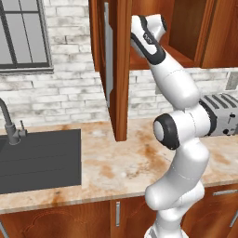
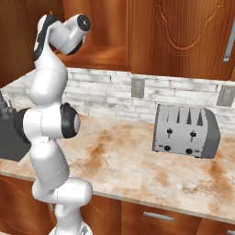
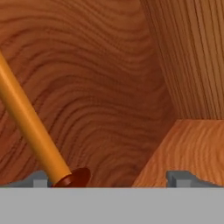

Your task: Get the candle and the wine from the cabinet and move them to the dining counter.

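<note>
My arm reaches up into the open cabinet (image 1: 186, 28), whose shelf (image 2: 98, 57) shows in the right base view. In the hand view the candle (image 3: 30, 122), a thin orange taper, leans up to the left out of its dark red holder (image 3: 78, 177). My gripper (image 3: 109, 179) is open, and the candle's foot stands between the two fingertips (image 3: 180, 178), close to the left one and not pinched. The wine and the dining counter are out of view.
The cabinet's open door (image 1: 120, 69) hangs left of my arm. Below lies a stained stone counter (image 1: 121, 162) with a black sink (image 1: 37, 158) and faucet (image 1: 11, 125) on the left and a silver toaster (image 2: 186, 131) on the right.
</note>
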You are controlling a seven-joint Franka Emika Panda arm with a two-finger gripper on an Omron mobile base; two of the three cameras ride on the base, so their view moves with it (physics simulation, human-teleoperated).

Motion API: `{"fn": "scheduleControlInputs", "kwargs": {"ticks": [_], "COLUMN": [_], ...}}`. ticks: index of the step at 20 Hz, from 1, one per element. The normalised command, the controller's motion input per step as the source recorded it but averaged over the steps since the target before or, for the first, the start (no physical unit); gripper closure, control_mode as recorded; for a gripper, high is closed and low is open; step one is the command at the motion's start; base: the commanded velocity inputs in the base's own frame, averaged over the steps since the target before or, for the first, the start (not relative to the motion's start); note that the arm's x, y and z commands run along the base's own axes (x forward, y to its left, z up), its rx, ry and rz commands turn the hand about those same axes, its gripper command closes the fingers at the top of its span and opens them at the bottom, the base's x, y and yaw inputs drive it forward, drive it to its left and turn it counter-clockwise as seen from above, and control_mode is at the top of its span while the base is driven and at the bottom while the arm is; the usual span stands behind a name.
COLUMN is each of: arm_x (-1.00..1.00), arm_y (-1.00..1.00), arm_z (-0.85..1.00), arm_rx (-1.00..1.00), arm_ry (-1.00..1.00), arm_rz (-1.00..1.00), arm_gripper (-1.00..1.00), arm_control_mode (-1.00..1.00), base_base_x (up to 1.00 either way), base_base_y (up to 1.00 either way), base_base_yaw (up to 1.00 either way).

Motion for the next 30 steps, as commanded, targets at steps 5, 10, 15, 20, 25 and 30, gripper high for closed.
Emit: {"fn": "scheduleControlInputs", "kwargs": {"ticks": [5,10,15,20,25,30], "arm_x": [-0.26,-0.14,-0.35,-0.61,-0.61,-0.57], "arm_y": [0.2,0.0,-0.18,-0.31,-0.27,-0.21], "arm_z": [-0.04,-0.05,-0.05,0.04,0.17,0.32], "arm_rx": [0.0,0.0,0.01,0.1,0.13,0.12], "arm_ry": [-0.12,-0.22,-0.21,-0.16,-0.02,0.01], "arm_rz": [0.08,0.07,0.07,0.03,0.0,0.0], "arm_gripper": [1.0,1.0,1.0,1.0,1.0,1.0], "arm_control_mode": [-1.0,-1.0,-1.0,-1.0,-1.0,-1.0], "base_base_x": [0.0,0.0,0.0,0.0,0.0,0.0], "base_base_y": [0.0,0.0,0.0,0.0,0.0,0.0], "base_base_yaw": [0.0,0.0,0.0,0.0,0.0,0.0]}}
